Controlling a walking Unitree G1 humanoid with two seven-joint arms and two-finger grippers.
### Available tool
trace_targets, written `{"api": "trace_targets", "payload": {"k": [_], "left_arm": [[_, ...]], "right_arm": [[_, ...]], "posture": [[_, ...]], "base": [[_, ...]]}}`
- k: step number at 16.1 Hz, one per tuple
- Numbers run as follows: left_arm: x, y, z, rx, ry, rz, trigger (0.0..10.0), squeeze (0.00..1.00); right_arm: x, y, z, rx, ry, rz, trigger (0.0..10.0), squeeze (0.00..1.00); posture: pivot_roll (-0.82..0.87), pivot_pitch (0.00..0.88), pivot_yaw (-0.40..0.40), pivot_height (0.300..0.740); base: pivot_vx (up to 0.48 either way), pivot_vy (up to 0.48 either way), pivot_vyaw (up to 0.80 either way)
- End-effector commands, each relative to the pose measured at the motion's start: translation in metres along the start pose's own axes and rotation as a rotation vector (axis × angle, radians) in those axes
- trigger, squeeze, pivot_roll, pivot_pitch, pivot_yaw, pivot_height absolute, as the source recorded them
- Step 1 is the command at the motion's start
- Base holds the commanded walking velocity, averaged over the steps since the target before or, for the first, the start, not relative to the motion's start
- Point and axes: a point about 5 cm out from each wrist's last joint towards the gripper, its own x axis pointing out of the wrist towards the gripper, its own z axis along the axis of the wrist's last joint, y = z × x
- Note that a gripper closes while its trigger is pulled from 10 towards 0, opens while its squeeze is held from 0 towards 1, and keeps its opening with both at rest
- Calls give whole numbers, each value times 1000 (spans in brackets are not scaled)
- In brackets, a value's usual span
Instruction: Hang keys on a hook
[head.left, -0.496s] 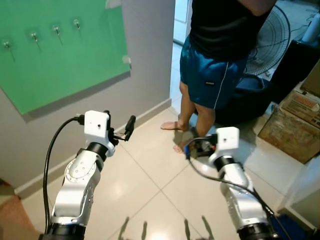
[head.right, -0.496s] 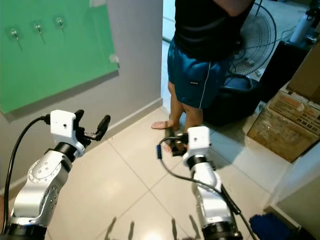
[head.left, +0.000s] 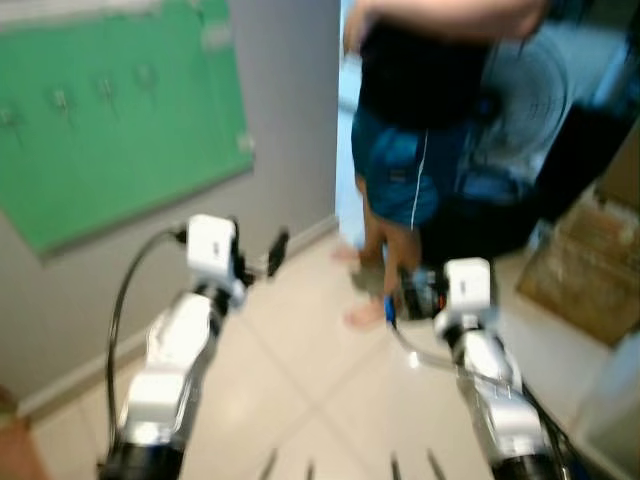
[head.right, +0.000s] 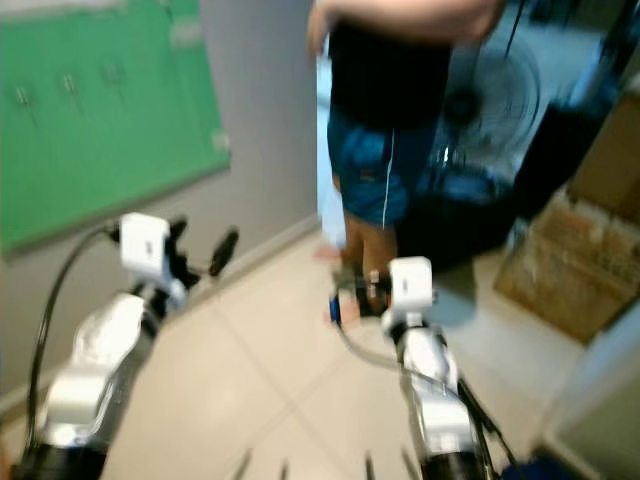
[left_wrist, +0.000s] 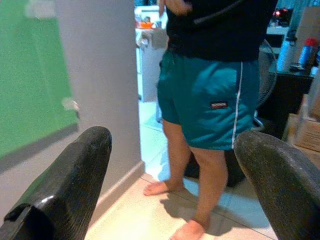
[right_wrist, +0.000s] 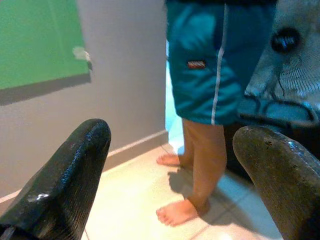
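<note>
Both claws, left (left_wrist: 170, 185) and right (right_wrist: 172, 185), are hanging released and empty near the green board's hooks (head.left: 104, 90). Keys, presumably light and rigid, would be best pinched by the ring.

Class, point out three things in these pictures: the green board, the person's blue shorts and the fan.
green board (head.left: 120, 130), left eye view, its middle.
blue shorts (left_wrist: 212, 102), left wrist view, front.
fan (head.right: 500, 100), right eye view, grille.

Small hooks (head.left: 105, 90) on green board (head.left: 150, 150)
</note>
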Motion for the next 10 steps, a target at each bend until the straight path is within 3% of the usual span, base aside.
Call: {"api": "trace_targets", "payload": {"k": [1, 4, 10], "left_arm": [[-3, 9, 0, 11, 9, 31, 10000, 0], [-3, 9, 0, 9, 7, 34, 10000, 0], [-4, 9, -1, 12, 7, 37, 10000, 0]], "right_arm": [[4, 11, 4, 13, -9, 32, 10000, 0], [4, 12, 4, 12, -7, 37, 10000, 0], [2, 16, 1, 20, 2, 59, 10000, 0]], "posture": [[-60, 0, 29, 740], [-60, 0, 28, 740], [-56, 0, 27, 740]], "base": [[0, 0, 0], [275, 0, 0], [386, 279, 0]]}}
